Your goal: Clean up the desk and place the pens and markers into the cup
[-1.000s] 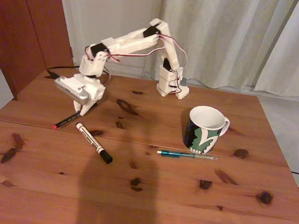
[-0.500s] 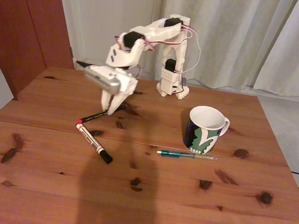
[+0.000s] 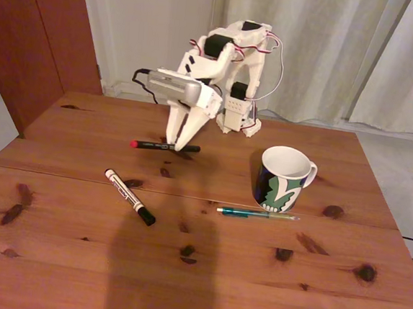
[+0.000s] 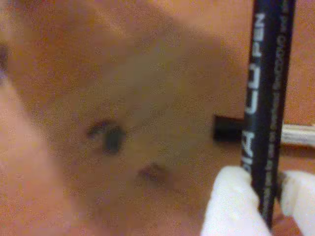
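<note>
your gripper [image 3: 180, 146] now pinches black pen [image 3: 164, 146], lifted off desk [image 3: 74, 259]; cup [image 3: 284, 179] sits right, marker [image 3: 129, 197], green pen [image 3: 258, 214] wait.

In the wrist view the slim black pen with grey lettering [image 4: 266, 113] runs off the top edge, its ends unseen, and the two white fingertips [image 4: 231, 204] are cropped at the bottom. The reddish-brown wooden desk [image 4: 123, 98] behind is blurred, its dark knots smeared.
</note>
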Controlling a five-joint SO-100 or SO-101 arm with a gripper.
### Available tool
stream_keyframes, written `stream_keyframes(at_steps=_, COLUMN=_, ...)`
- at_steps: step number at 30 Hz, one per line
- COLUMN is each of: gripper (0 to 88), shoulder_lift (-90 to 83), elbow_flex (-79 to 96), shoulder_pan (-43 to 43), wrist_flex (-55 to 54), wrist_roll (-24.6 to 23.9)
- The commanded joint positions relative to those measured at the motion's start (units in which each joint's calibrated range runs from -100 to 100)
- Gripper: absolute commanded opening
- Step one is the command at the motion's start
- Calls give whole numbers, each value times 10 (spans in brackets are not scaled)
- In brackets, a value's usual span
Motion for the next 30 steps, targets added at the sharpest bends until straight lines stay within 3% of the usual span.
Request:
stream_keyframes(at_steps=1, gripper=6, shoulder_lift=-50, elbow_flex=9, shoulder_pan=-21, wrist_flex=-40, wrist_roll=-13)
stream_keyframes(at_steps=8, gripper=6, shoulder_lift=-67, elbow_flex=8, shoulder_pan=-51, wrist_flex=-44, wrist_roll=-36)
stream_keyframes(at_steps=17, gripper=6, shoulder_lift=-76, elbow_flex=57, shoulder_pan=-96, wrist_flex=-160, wrist_roll=-53)
stream_keyframes(at_steps=30, gripper=6, shoulder_lift=-247, elbow_flex=177, shoulder_pan=-153, wrist_flex=-182, wrist_roll=-90)
